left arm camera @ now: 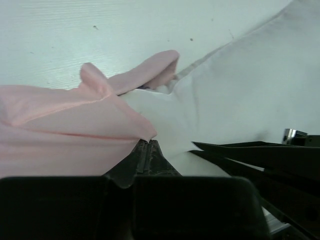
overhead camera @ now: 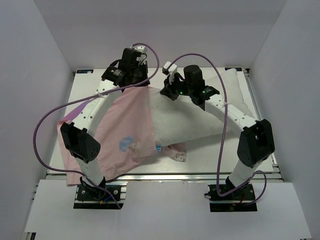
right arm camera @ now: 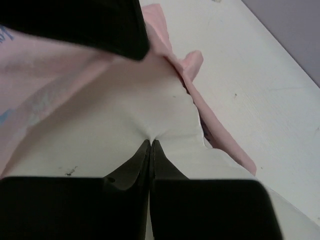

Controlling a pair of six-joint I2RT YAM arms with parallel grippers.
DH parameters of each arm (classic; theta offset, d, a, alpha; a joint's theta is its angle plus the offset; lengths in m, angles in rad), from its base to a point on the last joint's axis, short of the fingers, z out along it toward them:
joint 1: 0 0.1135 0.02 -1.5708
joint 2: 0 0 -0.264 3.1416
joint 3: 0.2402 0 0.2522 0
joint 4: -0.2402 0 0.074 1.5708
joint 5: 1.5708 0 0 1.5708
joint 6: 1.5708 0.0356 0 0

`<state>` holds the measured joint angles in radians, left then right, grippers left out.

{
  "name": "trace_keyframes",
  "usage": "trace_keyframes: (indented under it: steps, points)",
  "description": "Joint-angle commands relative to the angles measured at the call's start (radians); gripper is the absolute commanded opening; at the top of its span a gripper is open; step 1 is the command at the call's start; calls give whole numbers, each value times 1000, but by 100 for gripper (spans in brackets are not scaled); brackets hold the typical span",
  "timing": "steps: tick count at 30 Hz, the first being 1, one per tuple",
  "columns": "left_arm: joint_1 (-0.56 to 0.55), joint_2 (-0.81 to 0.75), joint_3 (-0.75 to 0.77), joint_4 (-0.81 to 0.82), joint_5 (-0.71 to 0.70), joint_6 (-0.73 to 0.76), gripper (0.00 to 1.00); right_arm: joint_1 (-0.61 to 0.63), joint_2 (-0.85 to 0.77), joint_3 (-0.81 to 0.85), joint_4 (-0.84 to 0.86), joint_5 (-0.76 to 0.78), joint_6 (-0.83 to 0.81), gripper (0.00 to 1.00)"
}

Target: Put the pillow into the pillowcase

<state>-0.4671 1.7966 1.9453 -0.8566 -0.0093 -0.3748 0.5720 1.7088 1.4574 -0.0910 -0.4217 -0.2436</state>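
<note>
From above, the plump white pillow (overhead camera: 195, 120) lies on the table (overhead camera: 215, 157), with one end under the thin pink pillowcase (overhead camera: 125, 125).

Left wrist: the left claw (left arm camera: 148, 149) is squeezed tight on the floppy pink edge.

Right wrist: the right claw (right arm camera: 150, 146) is squeezed tight on puckered white pillow cloth.

Beyond the left pincer (left arm camera: 148, 146), pinched shut on the thin pale pink fabric pillowcase (left arm camera: 65, 125), the flat white table top (left arm camera: 125, 35) lies bare and open. To its right the plump white fabric pillow (left arm camera: 250, 85) fills the way; low beside it the right pincer (left arm camera: 194, 148) juts in, its black fingers closed on the pillow. Ahead and left of the right pincer, the left pincer's black body hangs close overhead; to its right, bare table runs to the grey-violet wall (right arm camera: 300, 30).
</note>
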Motion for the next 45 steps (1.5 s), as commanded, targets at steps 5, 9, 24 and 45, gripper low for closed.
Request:
trace_keyframes:
  steps: [5,9,24,45]
  points:
    - [-73,-43,0,50,49,-10,0,40,-44,-17,345,-69,236,0]
    - [-76,-48,-14,57,48,-32,0,46,-61,-74,497,-51,375,0]
    - [-76,-111,-138,88,25,-101,1,88,49,-245,628,549,655,5]
    - [-93,-508,-538,60,-83,-249,98,52,-463,-285,-223,109,-43,89]
